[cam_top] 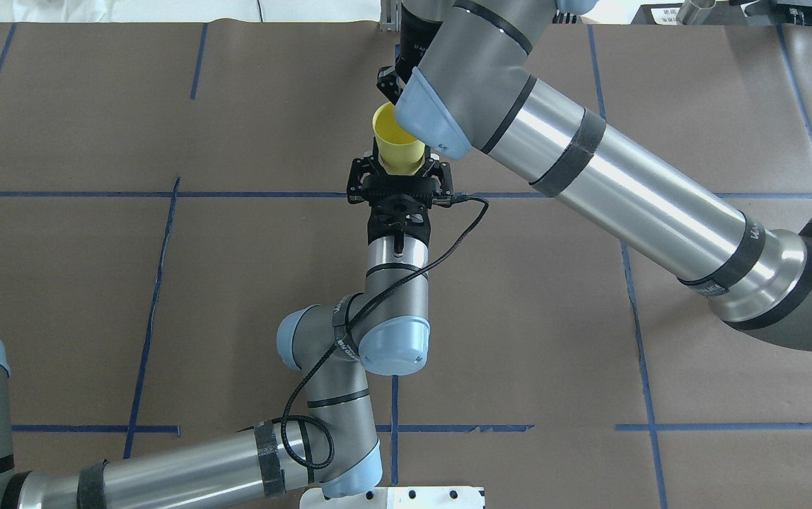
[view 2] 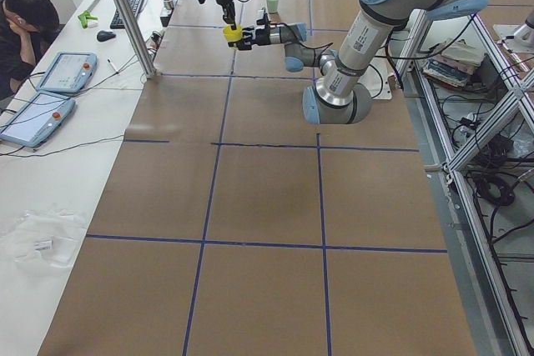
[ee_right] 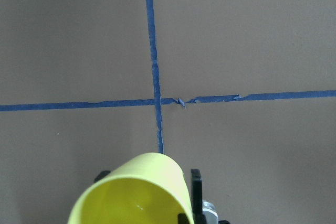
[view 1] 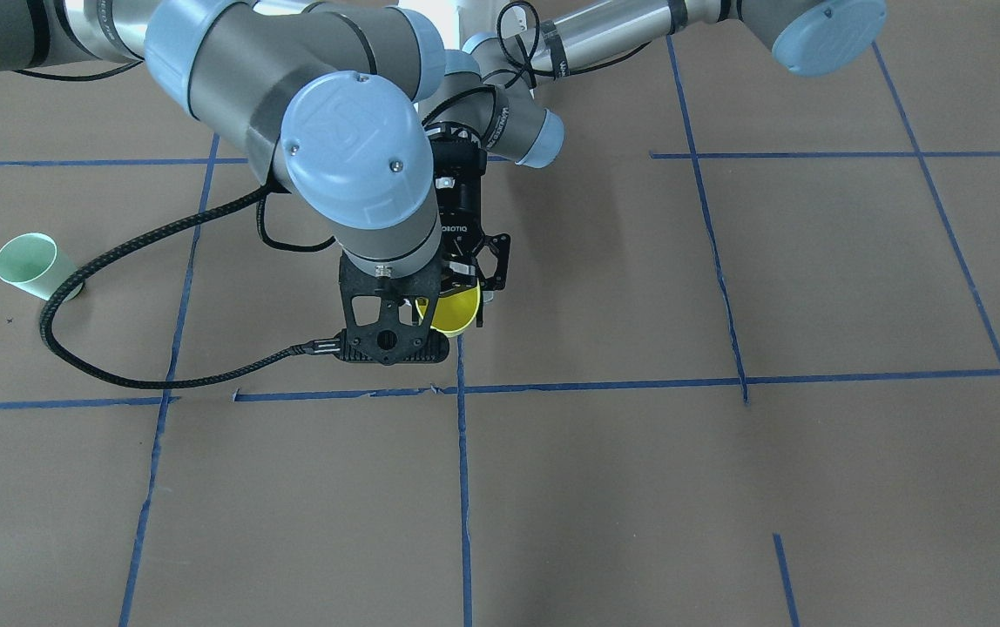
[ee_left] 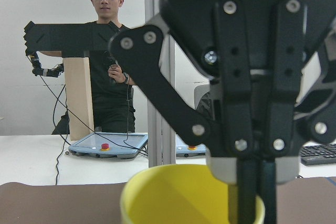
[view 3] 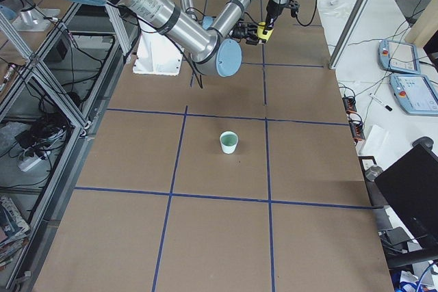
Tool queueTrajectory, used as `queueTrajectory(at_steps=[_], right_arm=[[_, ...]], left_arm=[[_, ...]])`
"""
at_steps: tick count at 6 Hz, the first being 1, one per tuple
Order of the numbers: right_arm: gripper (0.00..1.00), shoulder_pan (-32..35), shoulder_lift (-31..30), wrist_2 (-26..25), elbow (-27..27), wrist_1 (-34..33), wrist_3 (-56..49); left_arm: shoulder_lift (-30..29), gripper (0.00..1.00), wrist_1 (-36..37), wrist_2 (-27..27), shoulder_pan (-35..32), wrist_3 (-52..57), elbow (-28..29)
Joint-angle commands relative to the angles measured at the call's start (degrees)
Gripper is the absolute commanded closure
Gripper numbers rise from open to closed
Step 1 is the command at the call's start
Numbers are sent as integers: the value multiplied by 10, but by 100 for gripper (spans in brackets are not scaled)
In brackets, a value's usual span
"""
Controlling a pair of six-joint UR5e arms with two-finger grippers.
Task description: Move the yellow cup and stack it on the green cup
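In the front-facing view the green cup [view 1: 37,270] stands far left on the table [view 1: 814,279]. Well apart from it at centre, above a blue tape crossing [view 1: 462,387], 2 grippers share the yellow cup [cam_top: 397,145]. The right gripper [ee_left: 255,203] has its jaws pinching the rim wall, and the left gripper [cam_top: 407,168] has its jaws opening around the lower wall.

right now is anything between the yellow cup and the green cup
Nothing visible lies on the table between the yellow cup and the green cup. A black cable loops close by the green cup in the front-facing view.
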Motion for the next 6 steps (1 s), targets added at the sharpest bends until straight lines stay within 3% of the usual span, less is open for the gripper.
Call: queueTrajectory(at_steps=[1, 4, 6], right_arm=[[100, 22, 15, 24, 4, 0, 5], [100, 122, 59, 68, 5, 0, 7], [100, 142, 20, 67, 24, -1, -1]], left_arm=[[7, 0, 1, 2, -1, 1, 0], [15, 0, 1, -2, -1, 2, 0], [33, 0, -4, -7, -11, 18, -20]])
